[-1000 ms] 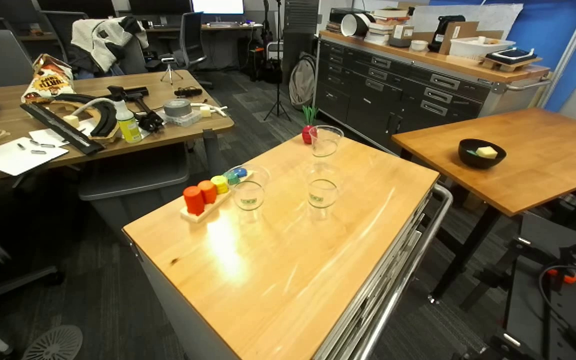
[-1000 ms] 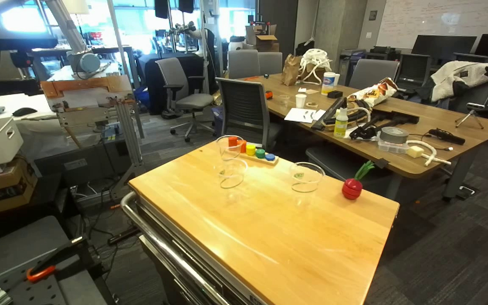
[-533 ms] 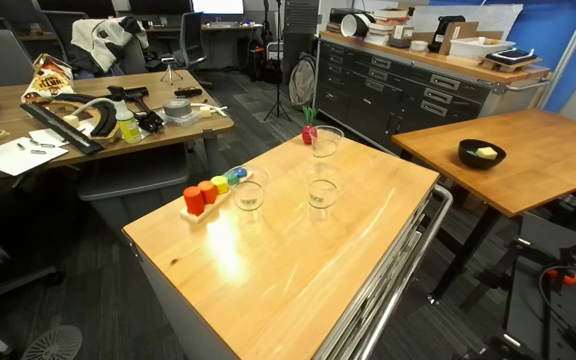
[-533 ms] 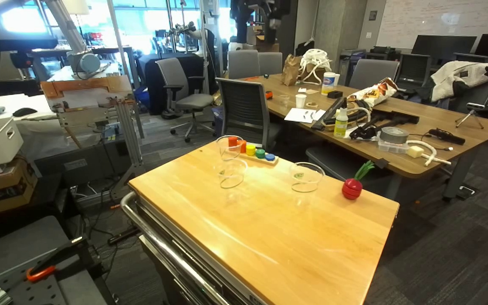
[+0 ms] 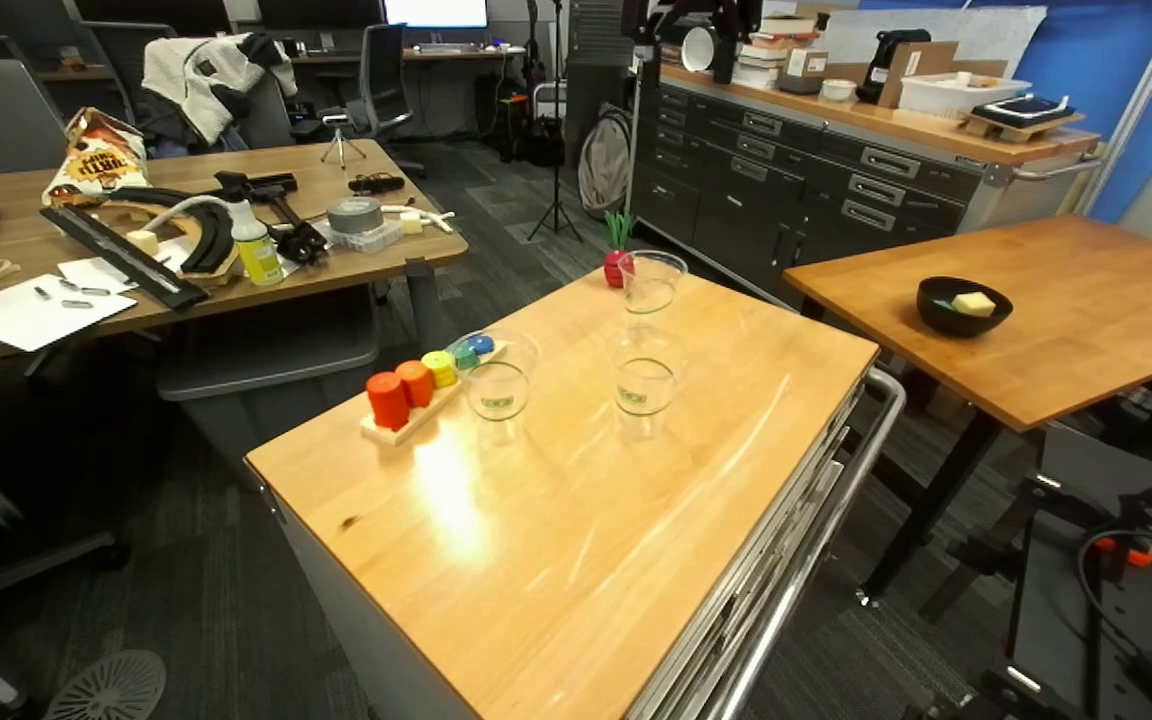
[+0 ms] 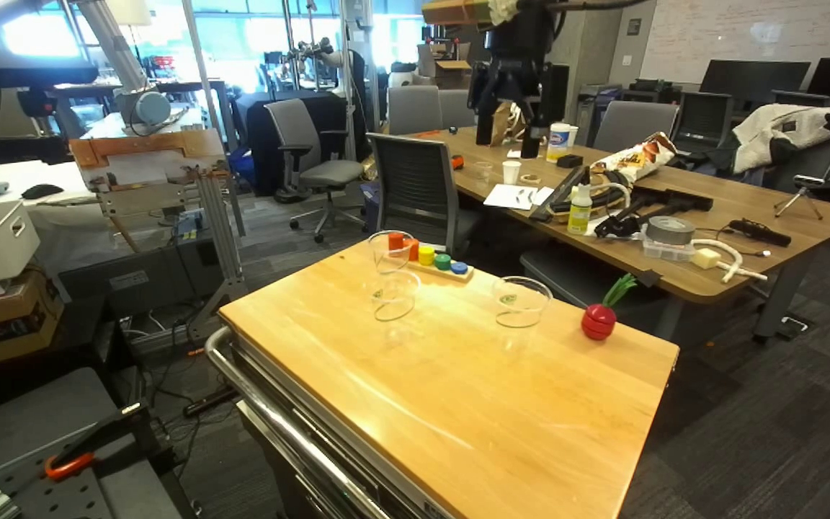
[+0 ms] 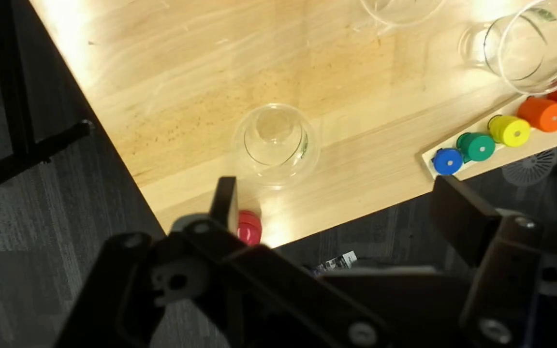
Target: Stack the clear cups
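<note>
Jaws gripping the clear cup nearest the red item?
No: in an exterior view that cup stands on the wooden tabletop while the jaws hang open, clear of it.

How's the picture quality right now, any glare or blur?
In the wrist view, the claw looks out of focus and the tabletop is washed out at upper left; in an exterior view, a glare patch lies near the coloured blocks; in an exterior view, the background windows are overexposed; in both exterior views, the clear cups look faint.
</note>
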Available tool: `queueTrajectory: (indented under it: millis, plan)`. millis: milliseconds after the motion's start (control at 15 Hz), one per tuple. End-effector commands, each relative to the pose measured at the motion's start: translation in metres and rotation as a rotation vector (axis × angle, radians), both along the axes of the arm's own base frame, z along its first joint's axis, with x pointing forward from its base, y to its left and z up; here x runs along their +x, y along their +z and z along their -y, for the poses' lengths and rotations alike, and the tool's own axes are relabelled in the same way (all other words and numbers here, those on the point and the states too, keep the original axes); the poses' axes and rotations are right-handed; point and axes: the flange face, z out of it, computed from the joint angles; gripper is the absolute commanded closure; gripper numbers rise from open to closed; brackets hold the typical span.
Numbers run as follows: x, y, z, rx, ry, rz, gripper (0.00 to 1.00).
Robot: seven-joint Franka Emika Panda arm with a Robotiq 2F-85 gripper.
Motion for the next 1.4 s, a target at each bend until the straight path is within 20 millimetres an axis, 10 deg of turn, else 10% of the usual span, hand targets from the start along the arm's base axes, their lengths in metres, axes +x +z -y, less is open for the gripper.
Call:
queueTrajectory:
  millis: [0, 600, 1333]
  plan:
    - [0.019, -0.030, 0.024, 0.038, -0.062, 0.016, 0.00]
    - [0.043, -0.117, 0.069, 0.049, -0.146, -0.023, 0.00]
    - [0.049, -0.197, 0.080, 0.072, -0.155, -0.124, 0.00]
